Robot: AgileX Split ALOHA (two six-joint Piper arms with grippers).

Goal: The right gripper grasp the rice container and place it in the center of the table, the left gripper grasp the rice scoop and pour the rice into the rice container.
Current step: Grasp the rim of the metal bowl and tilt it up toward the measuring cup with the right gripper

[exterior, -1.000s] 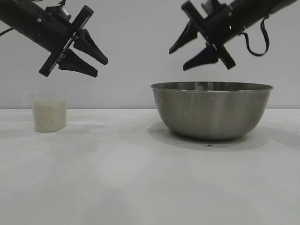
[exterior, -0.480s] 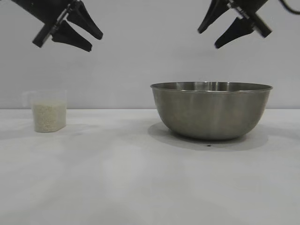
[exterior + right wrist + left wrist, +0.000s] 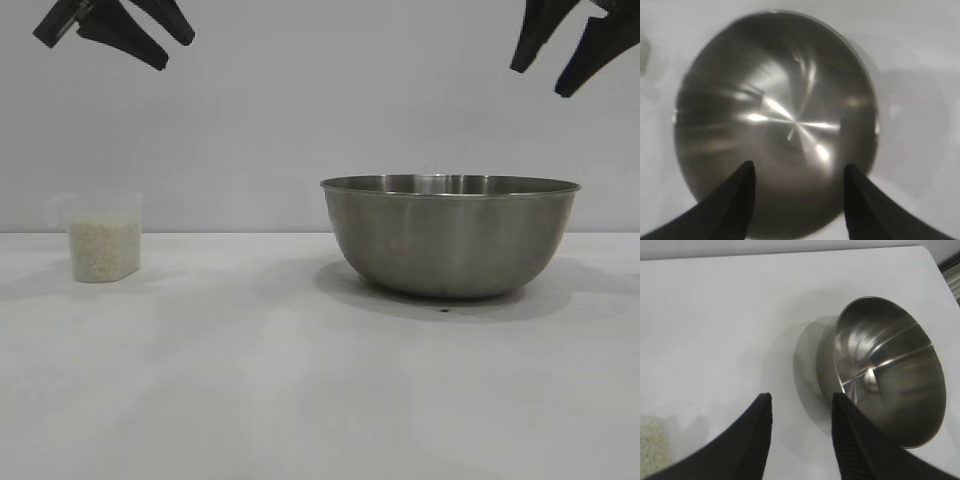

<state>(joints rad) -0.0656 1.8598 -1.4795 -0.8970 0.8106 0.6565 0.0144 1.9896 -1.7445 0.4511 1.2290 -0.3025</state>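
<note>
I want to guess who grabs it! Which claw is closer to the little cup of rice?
Left. The left gripper hangs high above the rice scoop; the right gripper is across the table, over the steel bowl.

The left gripper (image 3: 801, 437) hangs above the white bench (image 3: 730, 315), its two black fingers (image 3: 752, 440) spread apart with nothing between them. Beyond them the steel bowl (image 3: 890, 375) sits empty. A patch of rice (image 3: 652, 447) shows beside one finger.

Upper left of the exterior frame, the left gripper (image 3: 168, 44) shows as matte black, its two fingers tapering to blunt points. Upper right, the right gripper (image 3: 545, 80) matches it: black, claw-shaped, wedge-like fingers. Close up from the wrist, the fingers look plain, dark and smooth.
</note>
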